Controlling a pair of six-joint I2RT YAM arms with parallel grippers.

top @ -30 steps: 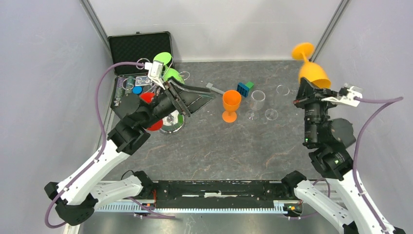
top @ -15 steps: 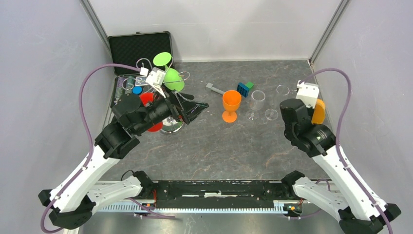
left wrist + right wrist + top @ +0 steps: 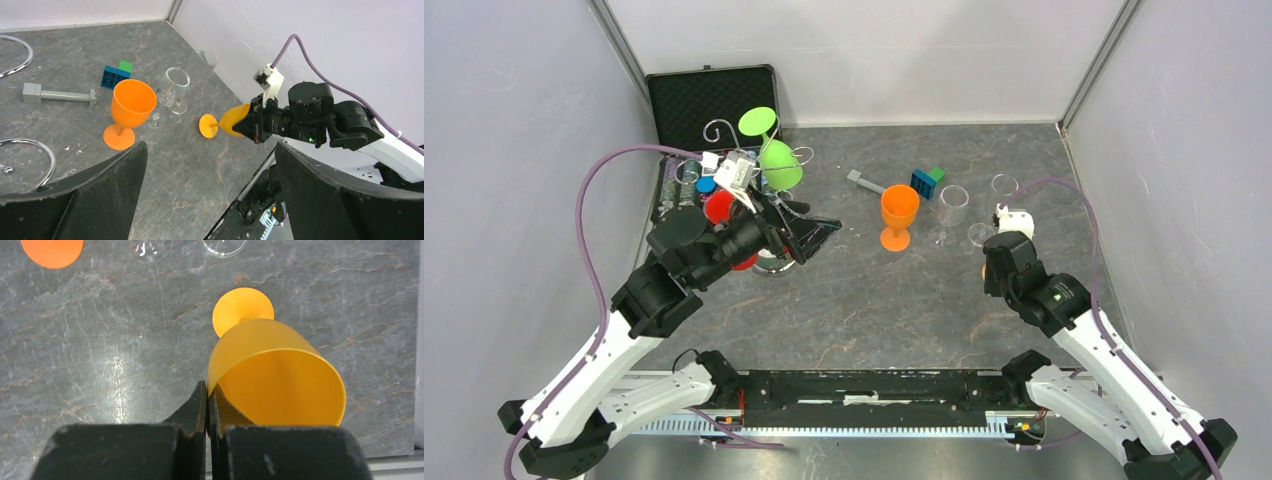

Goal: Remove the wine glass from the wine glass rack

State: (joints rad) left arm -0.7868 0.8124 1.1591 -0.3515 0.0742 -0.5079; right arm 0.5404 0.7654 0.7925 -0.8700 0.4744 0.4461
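The right end effector (image 3: 207, 390) is pressed together on the rim of the yellow wine glass (image 3: 270, 375). The glass is held on its side, low over the worktop (image 3: 874, 300), and is well apart from the wine glass rack (image 3: 776, 263). The left end effector (image 3: 210, 147) stands wide apart, holding nothing, beside the rack. A green glass (image 3: 779, 163) hangs on the rack.
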